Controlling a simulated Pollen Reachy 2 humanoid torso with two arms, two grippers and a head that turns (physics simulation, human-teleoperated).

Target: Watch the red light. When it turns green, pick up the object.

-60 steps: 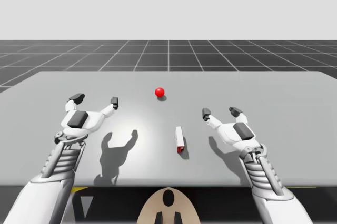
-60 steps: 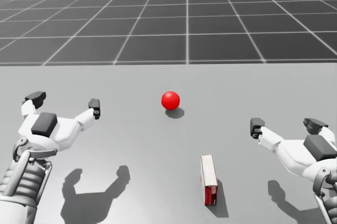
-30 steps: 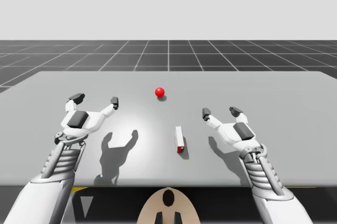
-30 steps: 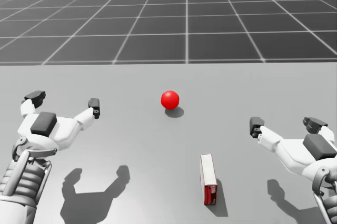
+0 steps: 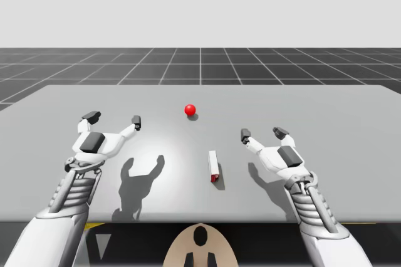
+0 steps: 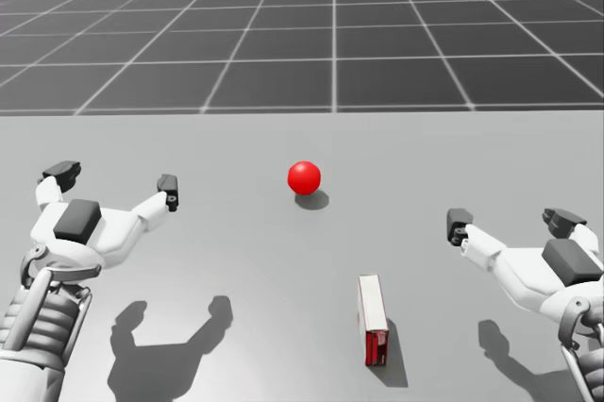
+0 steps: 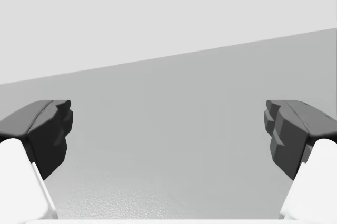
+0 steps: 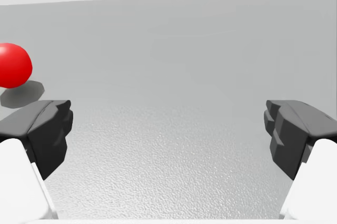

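Red ball light (image 5: 190, 109) glowing red. Slim red-and-white box (image 5: 213, 165) lying lengthwise toward grey surface's (image 5: 326, 110) far edge, sitting closer to right hand (image 5: 262, 133). Right hand and left hand (image 5: 113, 118) both gaping, holding nothing.

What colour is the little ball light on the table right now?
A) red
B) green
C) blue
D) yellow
A: the ball light sitting on the table is plainly red in the head view and the high view.
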